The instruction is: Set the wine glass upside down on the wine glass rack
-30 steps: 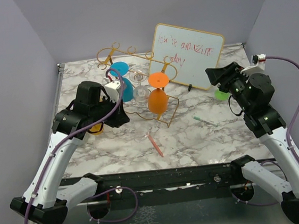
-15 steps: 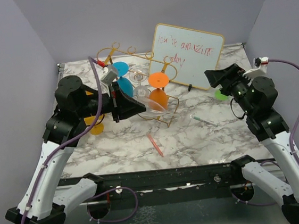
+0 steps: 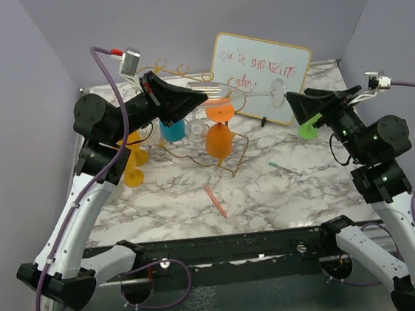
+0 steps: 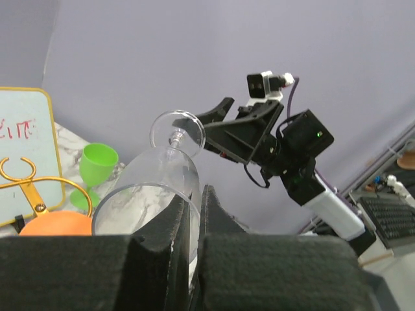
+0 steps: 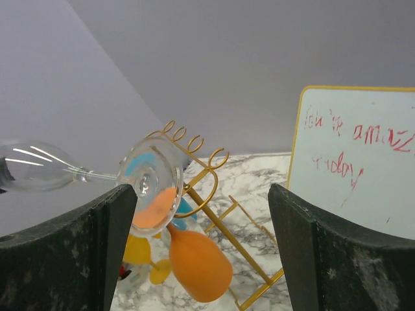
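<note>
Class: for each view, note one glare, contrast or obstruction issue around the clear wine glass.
Top external: clear wine glass fades against the gold-framed whiteboard. Left wrist: left gripper darkly blocks the lower frame. Right wrist: white glare streaks its bowl.

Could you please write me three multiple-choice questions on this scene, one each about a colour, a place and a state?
1. What colour is the hanging wine glass nearest the arms on the gold wire rack? A) orange B) red C) black
2. Where is the clear wine glass? A) hanging on the rack B) in the air, in the left gripper C) lying flat below the rack
3. How is the right gripper? A) open B) shut on the clear glass's foot C) shut on nothing
Answers: A, its bowl and foot are orange; B, the left gripper clamps its bowl aloft; A, its jaws stand wide apart.
</note>
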### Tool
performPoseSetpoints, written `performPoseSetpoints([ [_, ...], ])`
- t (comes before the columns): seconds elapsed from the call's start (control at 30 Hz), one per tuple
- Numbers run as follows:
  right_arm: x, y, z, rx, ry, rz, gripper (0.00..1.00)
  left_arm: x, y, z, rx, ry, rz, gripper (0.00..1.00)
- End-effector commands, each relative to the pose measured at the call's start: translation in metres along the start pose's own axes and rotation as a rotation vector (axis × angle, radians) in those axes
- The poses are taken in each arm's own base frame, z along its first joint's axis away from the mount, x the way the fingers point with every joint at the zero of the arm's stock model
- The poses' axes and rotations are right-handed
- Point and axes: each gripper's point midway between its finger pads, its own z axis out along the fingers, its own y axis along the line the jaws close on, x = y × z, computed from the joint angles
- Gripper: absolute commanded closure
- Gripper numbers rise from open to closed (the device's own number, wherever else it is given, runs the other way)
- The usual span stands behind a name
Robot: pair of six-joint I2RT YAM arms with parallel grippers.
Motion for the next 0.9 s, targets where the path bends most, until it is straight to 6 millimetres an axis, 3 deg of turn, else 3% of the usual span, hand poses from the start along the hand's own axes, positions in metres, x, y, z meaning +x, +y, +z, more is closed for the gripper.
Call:
performPoseSetpoints([
  [0.0, -0.013, 0.024, 0.006, -0.12, -0.005, -0.096, 0.11, -0.04, 0.0, 0.008, -0.02, -0.187, 0.005, 1.0],
  [0.13, -0.007, 0.016, 0.02, -0.087, 0.042, -0.118, 0.15, -0.04, 0.01, 0.012, -0.037, -0.2, -0.019, 1.0],
  [0.37, -0.006, 0.041, 0.028, -0.238, 0.075, -0.16, 0.27, -0.036, 0.02, 0.016, -0.053, -0.202, -0.052, 1.0],
  [0.53, -0.018, 0.03, 0.025, -0.159, 0.003, -0.148, 0.32, -0.042, 0.027, 0.013, -0.096, -0.251, -0.04, 1.0],
  [0.7, -0.032, 0.004, 0.021, 0.0, -0.062, -0.161, 0.21, -0.045, 0.032, 0.009, -0.132, -0.284, -0.031, 1.0],
  [0.87, -0.026, 0.038, 0.023, -0.196, -0.012, -0.222, 0.16, -0.04, 0.036, 0.013, -0.122, -0.259, -0.057, 1.0],
])
